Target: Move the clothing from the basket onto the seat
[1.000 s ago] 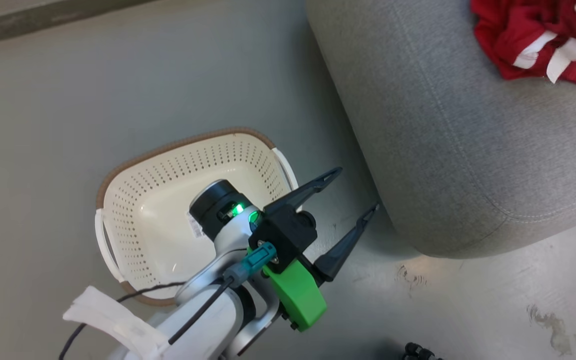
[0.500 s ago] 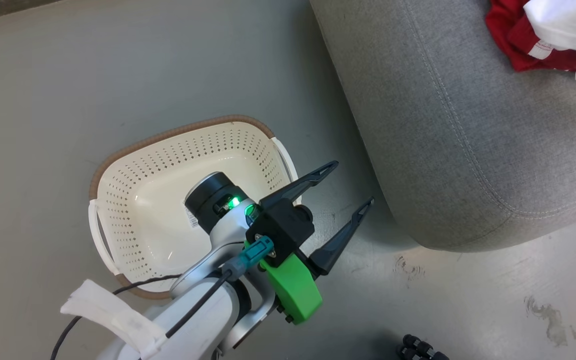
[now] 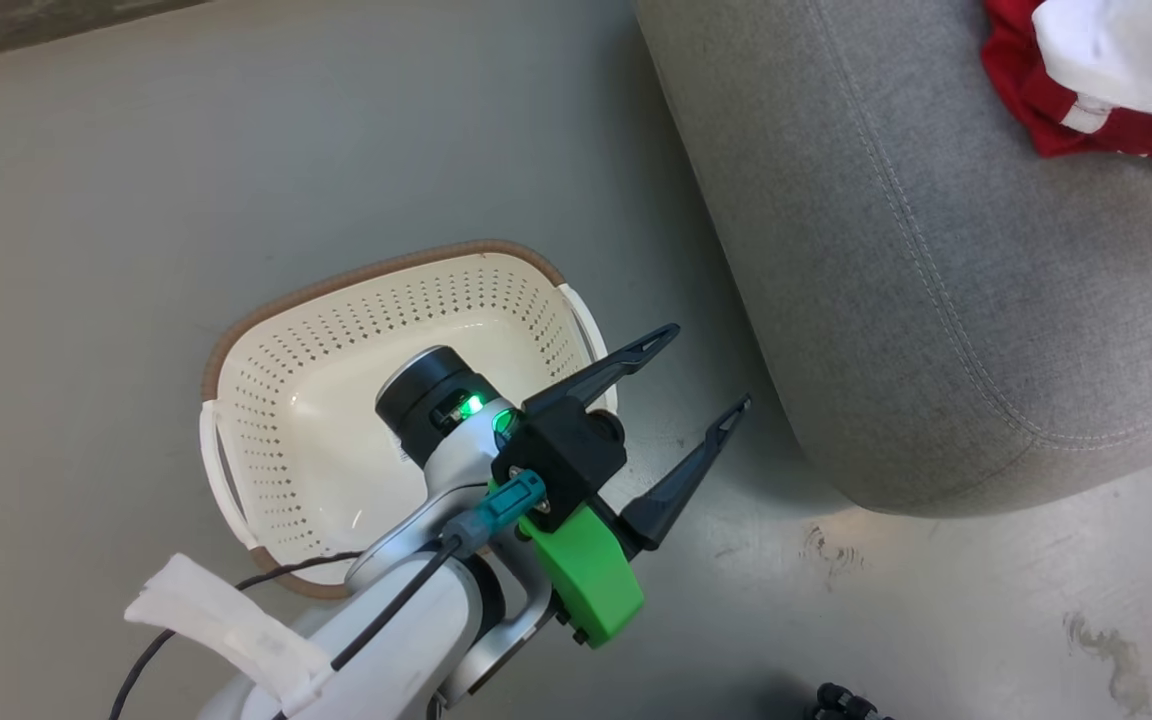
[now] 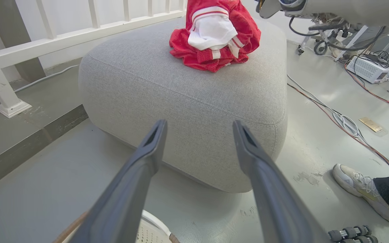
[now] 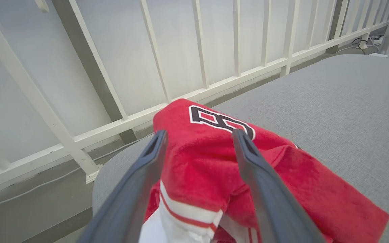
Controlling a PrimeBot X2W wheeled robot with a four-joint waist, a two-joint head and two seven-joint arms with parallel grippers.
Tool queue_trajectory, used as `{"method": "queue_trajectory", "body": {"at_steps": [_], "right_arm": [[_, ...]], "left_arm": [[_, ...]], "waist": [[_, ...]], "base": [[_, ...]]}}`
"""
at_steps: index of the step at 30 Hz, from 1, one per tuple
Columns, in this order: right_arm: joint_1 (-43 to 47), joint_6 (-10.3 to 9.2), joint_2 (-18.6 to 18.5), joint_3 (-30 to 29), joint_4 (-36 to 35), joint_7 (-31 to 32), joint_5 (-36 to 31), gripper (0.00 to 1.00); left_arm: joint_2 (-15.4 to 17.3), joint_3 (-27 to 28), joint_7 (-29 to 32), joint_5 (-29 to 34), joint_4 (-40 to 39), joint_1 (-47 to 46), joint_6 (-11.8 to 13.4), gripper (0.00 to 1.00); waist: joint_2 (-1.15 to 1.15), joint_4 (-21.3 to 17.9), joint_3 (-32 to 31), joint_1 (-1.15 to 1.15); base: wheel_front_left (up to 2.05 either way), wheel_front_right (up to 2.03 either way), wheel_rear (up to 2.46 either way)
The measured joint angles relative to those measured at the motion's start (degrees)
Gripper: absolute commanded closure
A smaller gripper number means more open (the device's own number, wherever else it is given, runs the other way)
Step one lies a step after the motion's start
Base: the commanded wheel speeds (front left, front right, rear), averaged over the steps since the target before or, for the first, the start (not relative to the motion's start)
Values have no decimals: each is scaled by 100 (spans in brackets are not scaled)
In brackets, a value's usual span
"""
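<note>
Where the head view cuts off at its upper right, the clothing [image 3: 1086, 110] lies bunched on the seat [image 3: 936, 300], red cloth with a white fold on top. From the left wrist I see the same heap [image 4: 214, 37] near the seat's far side, red with white trim bands and white lining turned outward. From the right wrist the clothing [image 5: 282, 175] sits close under the camera, a black-and-white emblem on its upper fold.

My right tool [image 5: 199, 133] hangs over that heap with its two fingers spread apart, red cloth showing between them. I cannot tell whether either finger touches the fabric.

On the floor [image 3: 136, 200] just beside the seat's near corner stands the basket [image 3: 496, 300], upright, its perforated cream walls and brown rim in plain sight. My left forearm crosses over it, and my left tool [image 3: 708, 366] points past the basket's right handle toward the seat, fingers wide apart and gripping nothing.

Behind the seat runs a white railing [image 5: 201, 44]. To the seat's right, in the left wrist view, cables [image 4: 343, 118] trail across the floor, and a person's pale shoe [image 4: 360, 185] rests near the lower right.
</note>
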Motion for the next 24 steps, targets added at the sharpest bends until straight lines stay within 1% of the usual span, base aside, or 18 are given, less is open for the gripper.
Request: {"method": "queue_trajectory", "body": {"at_steps": [5,11,17,18,24], "right_arm": [[27,109,81,183,145,0,-147,0],[220,174,220,266,153,-1,-223,0],[651,221,330,232,-267,-7,-336,0],[728,246,354,233,-350,-8,-346,0],[1201,255,436,264,-802,-8,-546,0]], "left_arm": [[1,14,-91,-2,69,0,0,0],[0,56,-259,-25,212,2,0,0],[-2,278,-542,-90,432,40,18,0],[-4,348,-584,-132,464,62,66,0],[27,647,-809,-285,621,354,296,0]], "waist": [[0,54,-85,0],[0,66,-234,0],[0,76,-549,0],[0,82,-605,0],[0,151,-967,-1]], "base": [[0,0,0],[0,0,0],[0,0,0],[0,0,0],[0,0,0]]}}
